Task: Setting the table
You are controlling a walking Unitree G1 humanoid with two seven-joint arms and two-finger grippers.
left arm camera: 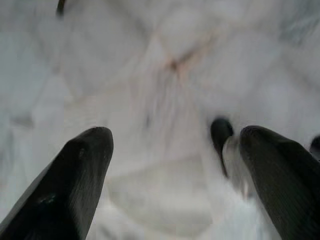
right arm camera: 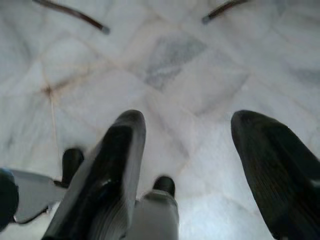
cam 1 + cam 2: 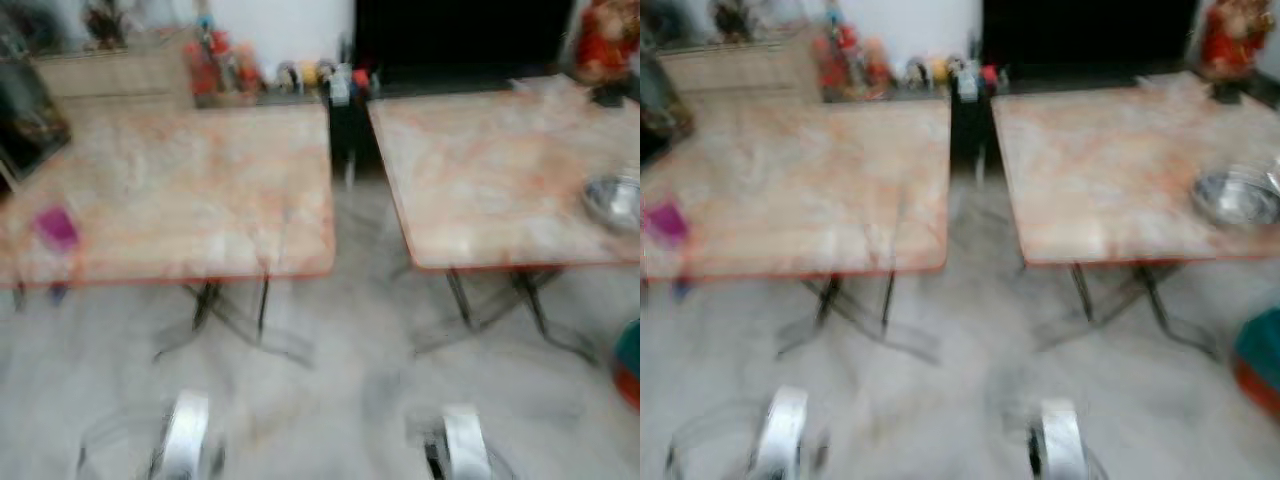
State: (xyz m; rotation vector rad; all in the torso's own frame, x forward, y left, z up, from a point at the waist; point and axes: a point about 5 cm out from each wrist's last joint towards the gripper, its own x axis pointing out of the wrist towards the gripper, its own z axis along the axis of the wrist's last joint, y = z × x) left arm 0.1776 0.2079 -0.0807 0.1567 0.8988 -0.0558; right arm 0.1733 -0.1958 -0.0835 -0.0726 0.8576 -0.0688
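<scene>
Floor (image 3: 330,400): pale marble, grey-veined, blurred; no load on it apart from table legs and a teal-and-red bucket at the right.

Left table (image 3: 180,190): square, marble-look top with orange edge, thin crossed metal legs. Nearly bare; small magenta object (image 3: 55,228) near its left edge, kind not discernible.

Right table (image 3: 480,170): same make, set just beside the first with a narrow gap between. Carries the metal bowl (image 3: 1237,197) close to its right edge.

Clutter (image 3: 225,65): red and yellow small items in a row beyond both tables, too blurred to name.

Metal bowl: shiny, round, shallow, silver; upright on the top, contents not discernible. Likely the piece of tableware wanted for the setting.

Left gripper (image 1: 175,150): low, aimed at the floor, fingers spread wide, empty.

Right gripper (image 2: 187,135): likewise low, fingers wide apart, nothing between them.

Step in hand, as judged: approach on foot. Advisable to halt square to the right table, let the blur settle, then raise the right arm and take the bowl by its rim.
</scene>
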